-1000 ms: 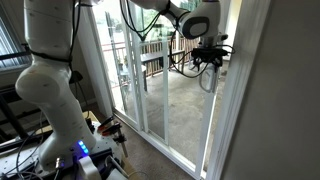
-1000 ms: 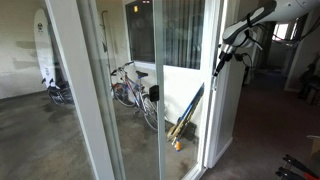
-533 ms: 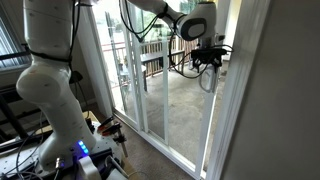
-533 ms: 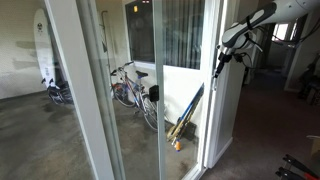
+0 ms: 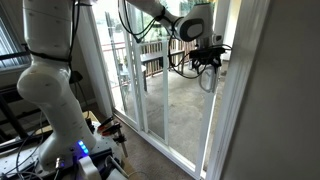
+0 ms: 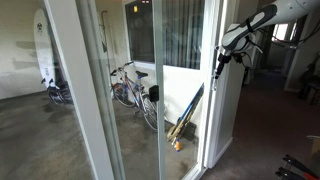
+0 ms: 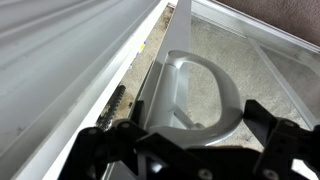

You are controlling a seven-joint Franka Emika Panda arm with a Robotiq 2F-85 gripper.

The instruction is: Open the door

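The door (image 6: 213,120) stands closed or nearly closed at the edge of the opening. Its grey handle (image 7: 170,88) sits on the stile nearest the arm. The pincer (image 7: 185,140) is spread wide, with one finger low on either side of the D-loop in the wrist view. It is holding nothing. Both exterior views show the pincer (image 5: 208,62) right at the handle, at the height of the loop.

The main risk is a poor hook. If the fingers close, or the arm pulls, before a finger is properly inside the loop, the pincer would probably slide off the smooth grey bar and the door would stay where it is. A pull that does not follow the track could jam the panel in its white frame or load the wrist sideways. The fingers could also scrape the glass just beside the handle. The wrist view is close and foreshortened, so it is not clear whether any finger is touching the loop yet.

Compared with a second ago, the wrist has shifted slightly in an exterior view, toward the arm's base. The door's frame is in the same place in both exterior views, so the panel has apparently not begun to slide.
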